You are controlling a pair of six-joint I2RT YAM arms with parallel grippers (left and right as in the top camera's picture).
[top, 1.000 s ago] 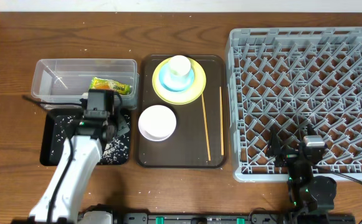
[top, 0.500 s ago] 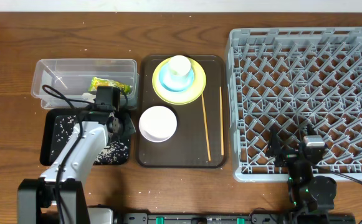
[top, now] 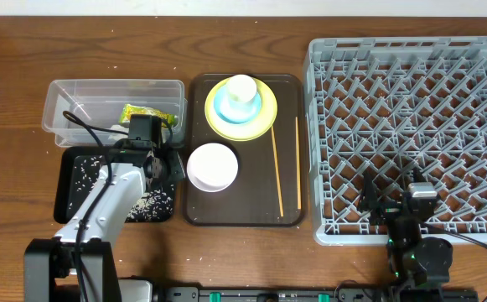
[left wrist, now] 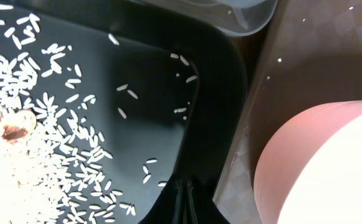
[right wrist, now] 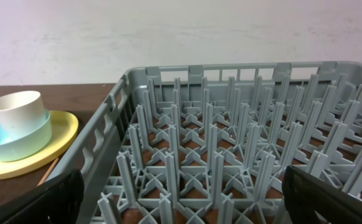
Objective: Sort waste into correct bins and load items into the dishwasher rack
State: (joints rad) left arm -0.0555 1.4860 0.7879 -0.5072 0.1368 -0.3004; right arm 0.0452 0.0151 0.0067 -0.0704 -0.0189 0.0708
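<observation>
White bowl with pinkish outside (top: 212, 165): upright, front-left corner of brown serving tray (top: 243, 214). Judged rigid, smooth, slippery, breakable; best pinched across the rim wall. Left gripper (left wrist: 187, 194) clenched empty over black tray (left wrist: 225, 93) right rim, just beside bowl. Right gripper (right wrist: 184, 202) spread wide, idle.

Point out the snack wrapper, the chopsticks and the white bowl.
snack wrapper (top: 149, 114), overhead view, middle of its printed face.
chopsticks (top: 277, 172), overhead view, mid-shaft of the slanted stick.
white bowl (top: 212, 165), overhead view, centre of its inside.
</observation>
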